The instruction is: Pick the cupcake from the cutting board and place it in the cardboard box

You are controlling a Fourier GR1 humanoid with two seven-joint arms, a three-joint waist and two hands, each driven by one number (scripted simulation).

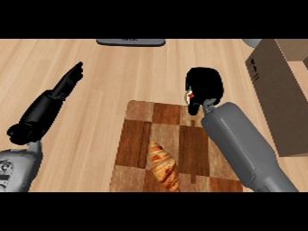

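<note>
Currently the right hand (203,85) curls over the cupcake (190,96) at the cutting board's (139,135) far right corner, so the grasp seems underway. Next comes lifting it right, into the cardboard box (283,99), whose contents are hidden. A croissant (163,164) lies on the board. The left hand (66,83) rests open above the desk (83,135).

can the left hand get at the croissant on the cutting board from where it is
Probably yes. The left hand rests open over bare counter to the left of the cutting board, and nothing lies between it and the croissant. The right hand is up at the board's far corner.
</note>
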